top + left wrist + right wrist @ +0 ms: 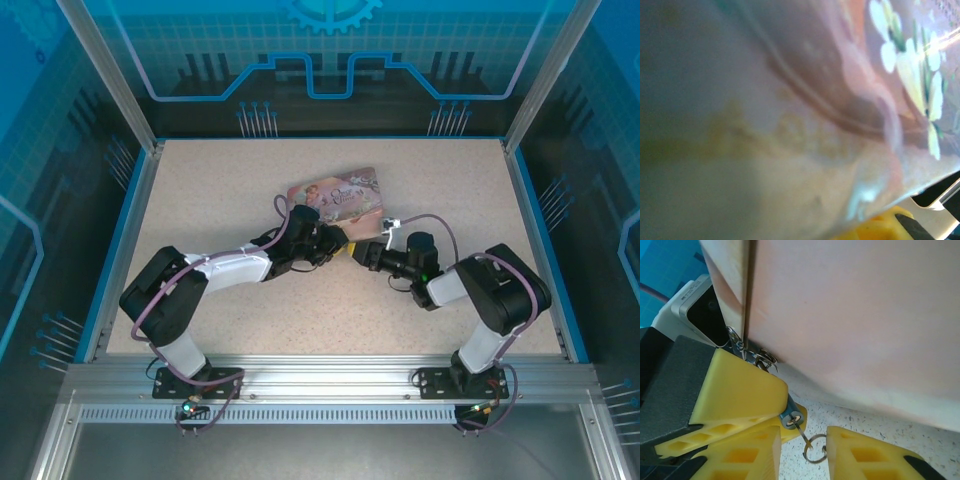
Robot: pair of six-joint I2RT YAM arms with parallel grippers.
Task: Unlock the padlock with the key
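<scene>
In the right wrist view the tiny blue padlock [791,411] is pinched between the yellow fingers [735,385] of my left gripper [340,243], which is shut on it. The thin metal key [801,430] sticks out of the padlock's keyhole, and its small ring [815,451] hangs down. My right gripper [805,455] is open, with a finger on each side of the key and ring; the ring touches the right finger. In the top view the two grippers meet tip to tip, hiding the padlock.
The box-shaped pink illustrated tin [335,190] lies just behind the grippers. It looms close in the right wrist view [855,315] and blurs the left wrist view [840,75]. Small metal loops [762,360] sit at the tin's edge. The speckled table [450,190] has blue walls.
</scene>
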